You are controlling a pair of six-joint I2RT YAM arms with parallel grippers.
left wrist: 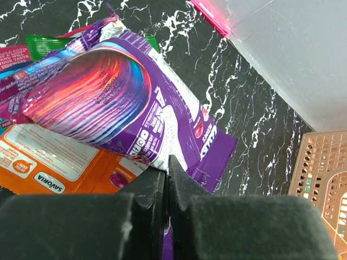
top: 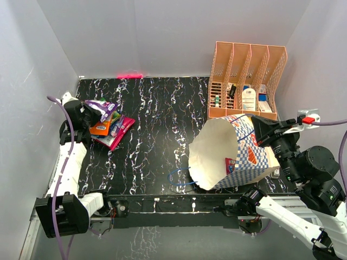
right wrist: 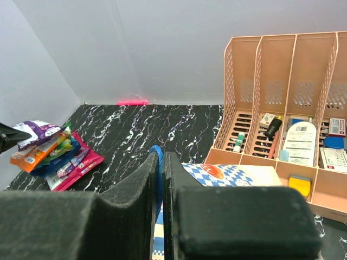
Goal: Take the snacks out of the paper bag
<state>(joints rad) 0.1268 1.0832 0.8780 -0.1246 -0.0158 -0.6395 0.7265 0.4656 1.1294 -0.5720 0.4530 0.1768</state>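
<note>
Over on the far left of the table [top: 157, 119], the left gripper [left wrist: 167, 169] has its fingers pressed together on the lower edge of a purple packet [left wrist: 124, 103], with foil pinched between the tips. The packet arches up over the heap of snacks: an orange packet [left wrist: 59, 162] sits directly beneath it, a green packet [left wrist: 49, 46] peeks out behind, and a magenta packet [top: 120, 131] lies at the bottom of the pile, nearest the middle of the table.

On the right side, the paper bag [top: 255, 157] lies tipped on its side with its cream mouth gaping toward the left. A small red-and-blue packet [top: 230, 164] shows just inside the lower wall. The right gripper [right wrist: 161, 162] is up at the bag's top rim, fingers clamped together on the blue cord handle [right wrist: 158, 154] — the cord runs straight up between the pads. The second handle [top: 179, 176] loops loose on the table in front of the mouth.

Behind the bag stands the peach organizer [top: 246, 59], just beside its far edge.
</note>
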